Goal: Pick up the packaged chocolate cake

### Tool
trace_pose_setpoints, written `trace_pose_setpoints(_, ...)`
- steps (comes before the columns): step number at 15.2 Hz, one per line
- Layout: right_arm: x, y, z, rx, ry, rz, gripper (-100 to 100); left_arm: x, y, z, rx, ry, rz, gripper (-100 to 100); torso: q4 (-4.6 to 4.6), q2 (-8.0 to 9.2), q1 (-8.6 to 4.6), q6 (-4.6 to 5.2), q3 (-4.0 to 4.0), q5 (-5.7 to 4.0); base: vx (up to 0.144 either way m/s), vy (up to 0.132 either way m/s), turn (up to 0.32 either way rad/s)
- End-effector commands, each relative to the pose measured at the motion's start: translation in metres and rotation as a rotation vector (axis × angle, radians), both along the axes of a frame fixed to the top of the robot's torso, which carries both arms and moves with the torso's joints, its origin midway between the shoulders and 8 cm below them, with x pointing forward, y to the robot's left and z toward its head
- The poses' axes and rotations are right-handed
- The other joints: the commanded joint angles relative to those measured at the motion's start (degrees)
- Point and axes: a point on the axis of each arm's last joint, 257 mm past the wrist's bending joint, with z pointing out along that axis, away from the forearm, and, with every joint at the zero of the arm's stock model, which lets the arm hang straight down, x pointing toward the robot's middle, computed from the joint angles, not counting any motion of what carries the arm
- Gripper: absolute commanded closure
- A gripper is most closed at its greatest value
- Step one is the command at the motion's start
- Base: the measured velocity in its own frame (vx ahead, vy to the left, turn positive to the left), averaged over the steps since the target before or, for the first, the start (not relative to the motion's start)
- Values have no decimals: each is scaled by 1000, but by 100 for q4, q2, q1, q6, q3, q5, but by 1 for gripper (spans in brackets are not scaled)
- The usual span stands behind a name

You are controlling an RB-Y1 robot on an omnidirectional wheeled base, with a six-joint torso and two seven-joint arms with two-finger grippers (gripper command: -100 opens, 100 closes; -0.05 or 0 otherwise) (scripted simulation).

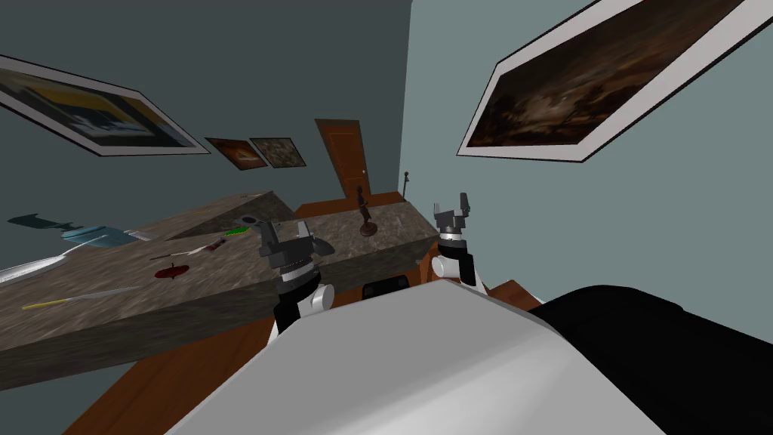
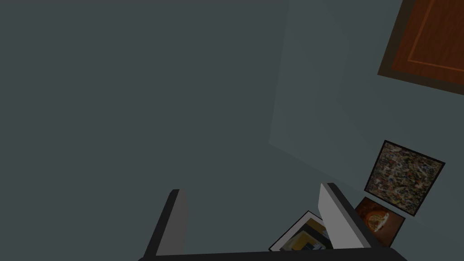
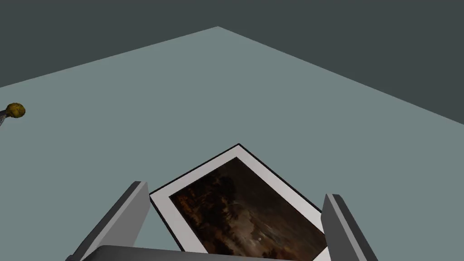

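Note:
A long speckled stone counter (image 1: pixel 113 302) runs from the left to the middle of the head view. Small things lie on it: a dark red-brown flat item (image 1: pixel 172 272), a small brown and white item (image 1: pixel 215 245) and a green item (image 1: pixel 240 231). I cannot tell which of them is the packaged chocolate cake. My left gripper (image 1: pixel 285 228) is raised over the counter's near edge beside the green item, open and empty (image 2: pixel 251 189). My right gripper (image 1: pixel 451 202) is raised off the counter's right end, open and empty (image 3: pixel 236 189).
A dark figurine (image 1: pixel 366 215) stands on the counter's right end. A yellow-handled utensil (image 1: pixel 75 298) and teal and white pieces (image 1: pixel 83 236) lie at the left. A brown door (image 1: pixel 343 158) is behind the counter, and a wall is close on the right.

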Motion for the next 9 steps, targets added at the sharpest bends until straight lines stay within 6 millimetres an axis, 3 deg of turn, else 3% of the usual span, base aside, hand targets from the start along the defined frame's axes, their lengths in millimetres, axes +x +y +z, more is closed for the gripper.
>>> trace_pose_setpoints(1,7,5,-3,-29,19,31,-100,0,0,0,0,0,0,0,0,0,0,0,0,0,0,0,0)
trace_pose_setpoints(4,13,8,-7,-44,36,55,-100,0,0,0,0,0,0,0,0,-1,-1,-1,-1,0,0,0,0)
trace_pose_setpoints(7,31,12,-18,-59,81,104,-100,0,0,0,0,0,0,0,-1,-2,-1,-1,-1,0,0,5,-9)
trace_pose_setpoints(9,53,14,-33,-54,137,152,-100,0,0,0,0,0,0,0,-1,-2,0,0,-2,0,-1,11,-15)
